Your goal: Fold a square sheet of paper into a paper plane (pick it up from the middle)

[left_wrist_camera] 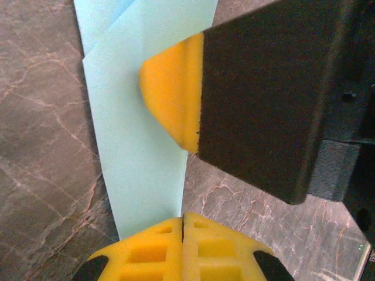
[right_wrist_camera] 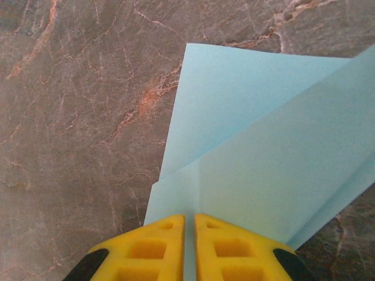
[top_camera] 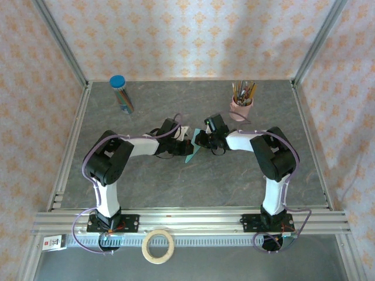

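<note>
Left gripper (left_wrist_camera: 183,225) clamped, yellow ribbed fingertips pressed together on the near edge of the turquoise paper sheet (left_wrist_camera: 135,146). Right gripper (right_wrist_camera: 189,225) still slightly open around it, with just a sliver of paper in the slit between its fingers. The sheet is partly folded, thin and matte, with overlapping layers, crisp straight creases and a pointed corner. It lies between the two grippers at the middle of the table (top_camera: 176,187). The left wrist view adds a rounded yellow pad (left_wrist_camera: 170,93) on a black block from the opposite gripper, lying against the sheet's face; whether it actually touches, can't tell. The right wrist view shows the layers fanning out far-right, one flap over another. In the top view both arms bend inward and the left gripper (top_camera: 185,141) and right gripper (top_camera: 202,140) meet, the sheet (top_camera: 191,152) a small tilted sliver between them. The table is grey stone-pattern with reddish veins. Far left is a blue-capped clear tube (top_camera: 121,93) of coloured sticks, far right a pink cup (top_camera: 241,106) of pencils, and at the near edge a tape roll (top_camera: 158,246).
</note>
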